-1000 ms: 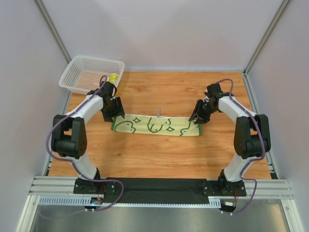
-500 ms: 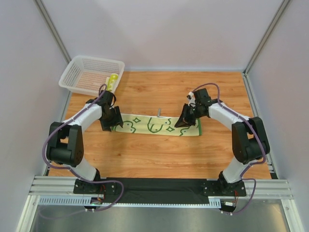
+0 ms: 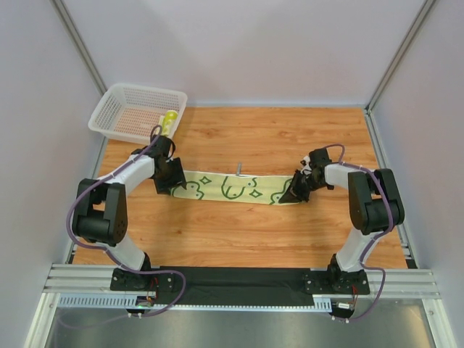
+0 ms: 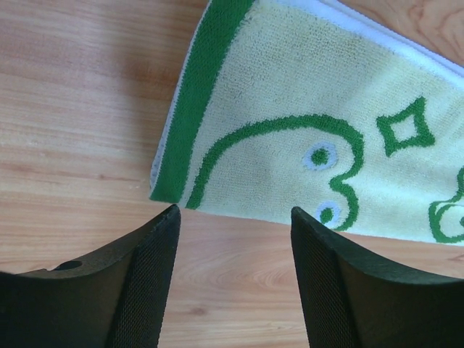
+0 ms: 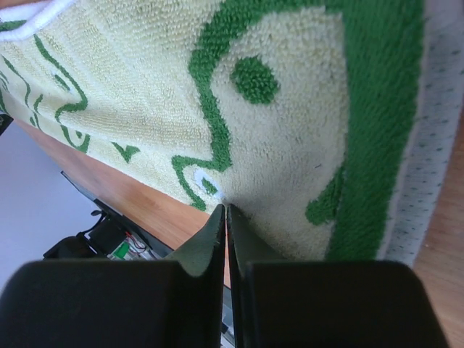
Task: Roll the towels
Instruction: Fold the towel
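Towels: we are counting two. One patterned towel (image 3: 232, 188) is lying spread out as a long flat strip on the table (image 3: 246, 232), and one yellow-green towel (image 3: 169, 118) is sitting in the basket (image 3: 109, 109).
Other things: we are counting one white mesh basket and one small grey thing (image 3: 238, 170).
Left gripper (image 3: 168, 183): it is standing released, jaws wide apart, low over the wood. The patterned towel's (image 4: 290, 130) end corner is lying just ahead of the left gripper (image 4: 233, 214), apart from both fingers.
Right gripper (image 3: 292, 193): it is clenched, fingertips pressed together. In the wrist view the right gripper (image 5: 225, 210) is meeting the patterned towel's (image 5: 145, 87) edge right at its tips. We cannot tell whether any cloth is caught between them.
Basket: it is sitting beyond the left gripper, well apart from the right one, with the yellow-green towel in its corner nearest the left gripper.
Markings: on the cloth we are seeing green swirls, dots, four-pointed diamonds and a green band at each end.
Hard to make out: the small grey thing at the strip's far edge, between the two grippers, is too small to name. The basket wall is partly hiding the yellow-green towel. Both wrist views are cutting the strip off.
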Action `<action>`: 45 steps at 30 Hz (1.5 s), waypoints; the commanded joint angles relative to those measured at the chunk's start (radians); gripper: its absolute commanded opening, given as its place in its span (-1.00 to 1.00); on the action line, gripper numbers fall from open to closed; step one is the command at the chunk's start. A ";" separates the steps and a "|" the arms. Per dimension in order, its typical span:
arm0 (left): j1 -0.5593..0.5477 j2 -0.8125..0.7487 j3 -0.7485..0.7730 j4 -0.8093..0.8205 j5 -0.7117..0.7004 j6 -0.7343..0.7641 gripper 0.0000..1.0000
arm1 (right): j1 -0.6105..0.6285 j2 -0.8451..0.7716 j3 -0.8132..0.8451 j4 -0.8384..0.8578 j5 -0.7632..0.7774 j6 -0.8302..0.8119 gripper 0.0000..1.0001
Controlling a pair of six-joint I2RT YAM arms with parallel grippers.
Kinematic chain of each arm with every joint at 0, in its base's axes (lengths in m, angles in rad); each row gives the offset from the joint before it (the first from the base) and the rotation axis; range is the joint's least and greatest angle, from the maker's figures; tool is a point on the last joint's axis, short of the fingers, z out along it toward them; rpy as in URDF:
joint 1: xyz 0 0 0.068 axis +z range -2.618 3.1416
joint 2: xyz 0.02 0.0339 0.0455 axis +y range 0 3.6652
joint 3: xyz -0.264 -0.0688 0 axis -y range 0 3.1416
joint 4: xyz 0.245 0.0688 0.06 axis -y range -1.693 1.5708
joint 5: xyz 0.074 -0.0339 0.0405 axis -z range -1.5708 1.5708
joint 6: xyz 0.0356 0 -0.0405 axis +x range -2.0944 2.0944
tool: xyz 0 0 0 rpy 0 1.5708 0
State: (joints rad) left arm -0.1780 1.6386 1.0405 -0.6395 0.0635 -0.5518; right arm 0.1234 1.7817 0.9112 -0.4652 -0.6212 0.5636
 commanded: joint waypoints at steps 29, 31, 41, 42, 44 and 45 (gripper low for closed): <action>-0.064 -0.129 -0.149 -0.064 0.004 -0.046 0.35 | -0.183 -0.177 0.018 -0.348 0.446 -0.050 -0.86; -0.064 -0.158 -0.136 -0.087 0.007 -0.042 0.35 | -0.186 -0.197 0.021 -0.363 0.471 -0.050 -0.85; -0.064 -0.434 0.070 -0.318 -0.092 0.121 0.45 | -0.186 -0.386 0.110 -0.494 0.488 -0.068 -0.51; -0.064 -0.501 0.075 -0.328 -0.117 0.133 0.52 | -0.186 -0.425 0.098 -0.484 0.456 -0.073 -0.41; -0.064 -0.581 0.061 -0.344 -0.218 0.168 0.73 | -0.185 -0.478 0.069 -0.446 0.391 -0.077 0.12; -0.063 -0.662 0.047 -0.341 -0.255 0.182 0.92 | -0.185 -0.505 0.036 -0.431 0.347 -0.074 0.26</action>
State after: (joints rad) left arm -0.2371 1.1061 1.0863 -0.8989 -0.0586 -0.4500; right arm -0.0605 1.3540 0.9775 -0.9123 -0.1738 0.5045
